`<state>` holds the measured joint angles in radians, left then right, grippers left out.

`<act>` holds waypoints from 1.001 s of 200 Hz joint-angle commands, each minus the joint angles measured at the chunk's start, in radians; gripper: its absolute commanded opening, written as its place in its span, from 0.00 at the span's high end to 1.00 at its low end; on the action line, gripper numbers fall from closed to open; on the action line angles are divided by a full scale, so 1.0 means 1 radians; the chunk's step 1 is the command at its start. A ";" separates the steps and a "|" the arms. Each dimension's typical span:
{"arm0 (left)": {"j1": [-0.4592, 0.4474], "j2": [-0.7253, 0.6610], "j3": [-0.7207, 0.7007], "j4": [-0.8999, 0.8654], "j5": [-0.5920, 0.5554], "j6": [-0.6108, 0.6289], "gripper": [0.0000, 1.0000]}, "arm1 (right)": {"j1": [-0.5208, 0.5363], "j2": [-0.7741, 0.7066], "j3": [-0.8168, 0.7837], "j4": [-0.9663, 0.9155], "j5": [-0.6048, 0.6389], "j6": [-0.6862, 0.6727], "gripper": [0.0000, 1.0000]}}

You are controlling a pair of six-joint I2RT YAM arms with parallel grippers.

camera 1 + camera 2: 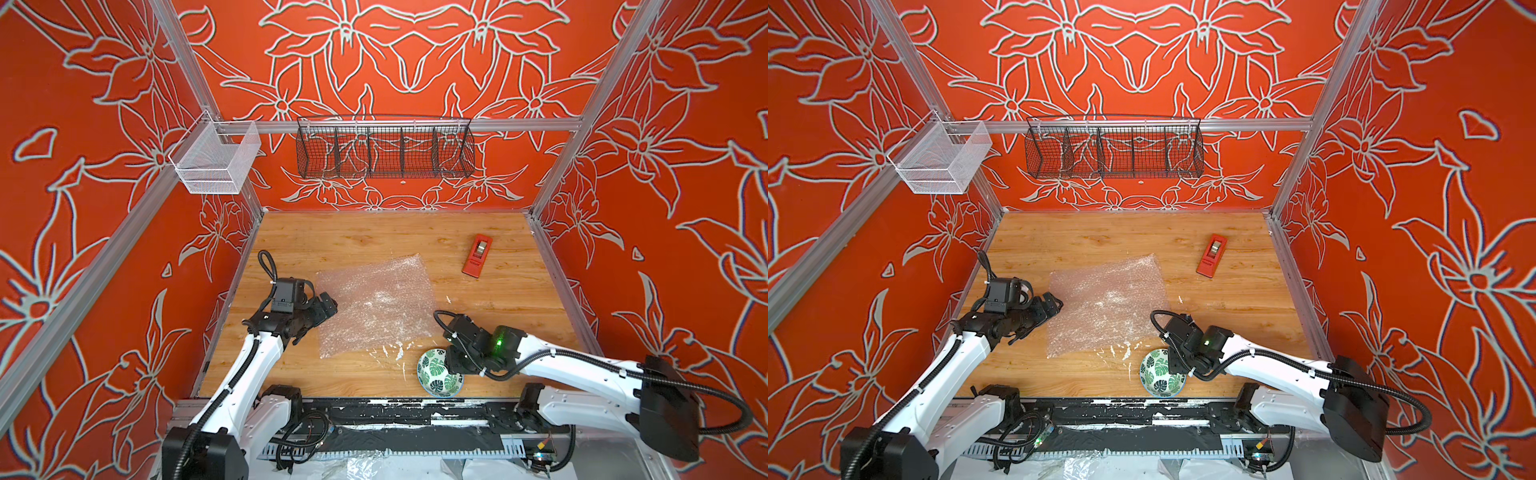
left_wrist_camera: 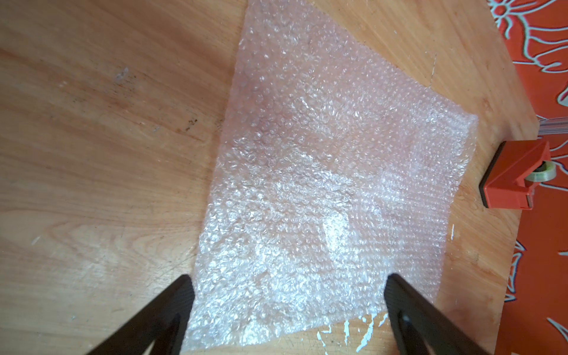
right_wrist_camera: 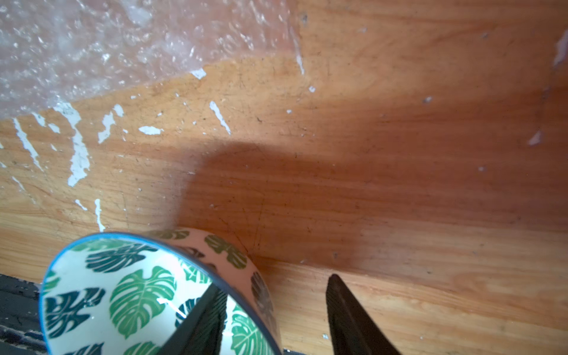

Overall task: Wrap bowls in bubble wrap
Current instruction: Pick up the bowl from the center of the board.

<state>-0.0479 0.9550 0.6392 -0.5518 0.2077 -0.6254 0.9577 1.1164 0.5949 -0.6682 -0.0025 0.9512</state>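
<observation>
The bowl [image 1: 436,374] [image 1: 1158,374], white with green leaf prints and a blue rim, stands near the table's front edge, right of centre. My right gripper [image 1: 451,361] [image 3: 276,281] straddles its right wall. One finger is inside the bowl [image 3: 123,292]; the other stands outside, with a gap to the wall, so the jaws are open. The bubble wrap [image 1: 374,303] [image 1: 1106,303] [image 2: 322,184] lies flat mid-table, its near corner just beyond the bowl. My left gripper [image 1: 322,316] [image 2: 289,278] is wide open and empty at the sheet's left edge.
A red tape dispenser [image 1: 477,254] [image 2: 516,181] lies behind and to the right of the sheet. A black wire basket [image 1: 384,149] hangs on the back rail and a white mesh basket [image 1: 214,160] on the left rail. The bowl sits close to the black front rail [image 1: 374,409].
</observation>
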 commanded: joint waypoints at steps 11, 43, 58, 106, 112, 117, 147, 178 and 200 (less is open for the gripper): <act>-0.006 0.004 0.005 -0.005 -0.004 -0.002 0.03 | 0.006 0.005 -0.027 0.019 -0.004 0.021 0.52; -0.006 0.024 0.017 -0.014 -0.004 0.002 0.03 | 0.006 0.005 -0.046 0.041 -0.006 0.021 0.60; -0.007 0.063 0.017 -0.016 -0.005 0.005 0.03 | 0.005 0.005 -0.053 0.049 -0.008 0.021 0.64; -0.006 0.083 0.023 -0.017 -0.014 0.015 0.03 | 0.004 -0.018 -0.030 0.032 -0.006 0.006 0.90; -0.007 0.084 0.024 -0.017 -0.015 0.015 0.03 | 0.004 -0.026 -0.019 0.022 -0.006 0.000 0.94; -0.007 0.085 0.025 -0.019 -0.017 0.016 0.03 | 0.004 -0.034 -0.004 0.015 -0.006 -0.007 0.97; -0.007 0.096 0.028 -0.021 -0.024 0.021 0.03 | 0.000 -0.063 0.097 0.008 0.013 -0.059 1.00; -0.007 0.120 0.031 0.003 -0.001 0.023 0.03 | -0.040 0.105 0.316 0.052 -0.003 -0.194 1.00; -0.007 0.131 0.040 0.000 -0.004 0.028 0.03 | -0.064 0.303 0.505 0.081 -0.039 -0.280 1.00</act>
<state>-0.0479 1.0714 0.6518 -0.5514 0.2035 -0.6060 0.9192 1.2575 0.9325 -0.6609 -0.0193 0.7895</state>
